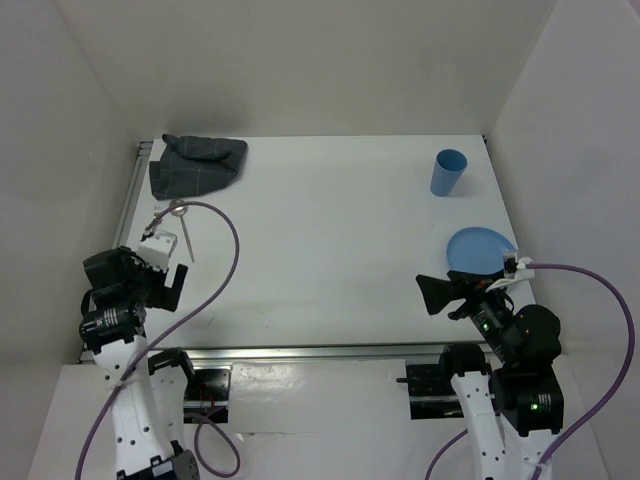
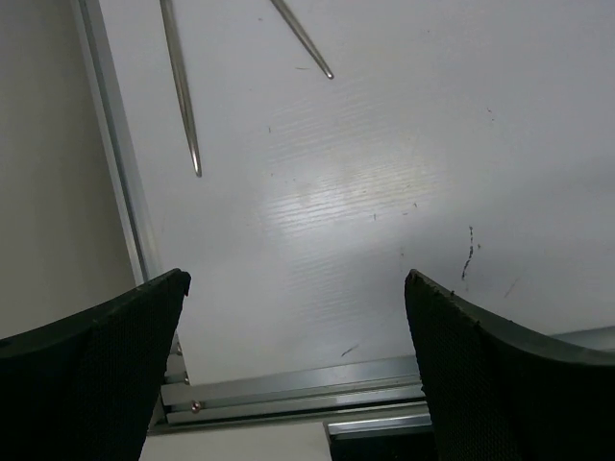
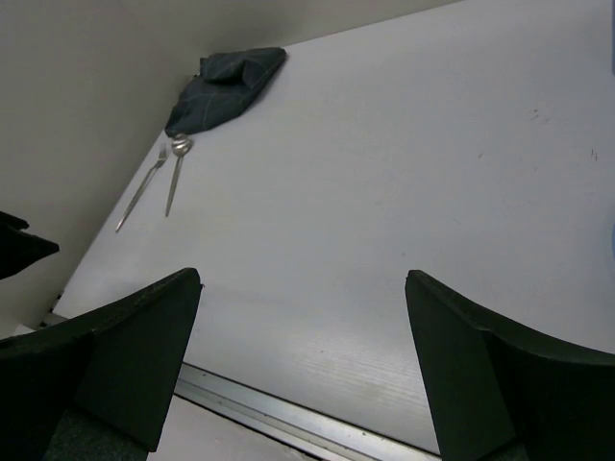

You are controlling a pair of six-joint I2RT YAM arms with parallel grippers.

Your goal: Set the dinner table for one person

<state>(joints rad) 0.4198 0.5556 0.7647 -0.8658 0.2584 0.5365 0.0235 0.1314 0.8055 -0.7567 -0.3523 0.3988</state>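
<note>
The dinner table (image 1: 330, 250) is spread beneath and ahead of both grippers. Being rigid, smooth and fixed, it is judged a surface to be laid upon, not grasped. The checked cloth mat (image 1: 197, 165), crumpled well ahead of the left gripper (image 2: 298, 370), is probably limp and best pinched at an edge. The blue plate (image 1: 478, 248), close beside the right gripper (image 3: 303, 370), seems light and slick, so its rim is suggested. The blue cup (image 1: 448, 172), farther beyond, could be clasped round its wall. The fork (image 3: 141, 187) and spoon (image 3: 174, 178), just ahead of the left gripper, are thin and slippery. Both pairs of jaws are spread wide, empty.
</note>
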